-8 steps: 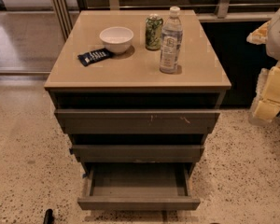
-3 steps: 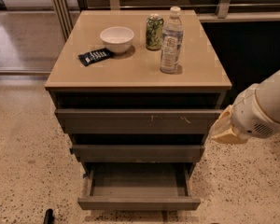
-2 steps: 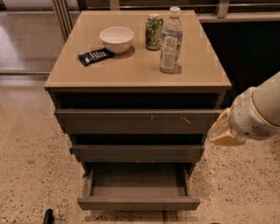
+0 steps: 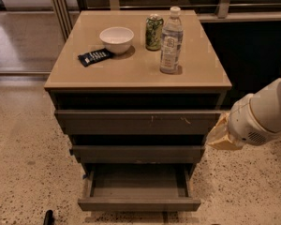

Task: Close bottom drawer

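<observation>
The bottom drawer (image 4: 138,204) is the narrowest of three grey-brown drawers in a small cabinet. It stands pulled out toward me, and its shallow inside (image 4: 138,182) shows nothing in it. My white arm (image 4: 260,118) reaches in from the right edge. Its tan gripper end (image 4: 220,136) hangs just off the cabinet's right side, level with the gap between the top and middle drawers. It is above and to the right of the bottom drawer and not touching it.
The top drawer front (image 4: 138,122) has pale scratches and the middle drawer front (image 4: 138,153) sits slightly out. On the cabinet top are a white bowl (image 4: 116,37), a dark packet (image 4: 95,56), a green can (image 4: 154,32) and a water bottle (image 4: 171,42). Speckled floor lies all around.
The arm has swung in from the far right edge, down and left to the cabinet's right side. It is still moving down. The bottom drawer is just as open.
</observation>
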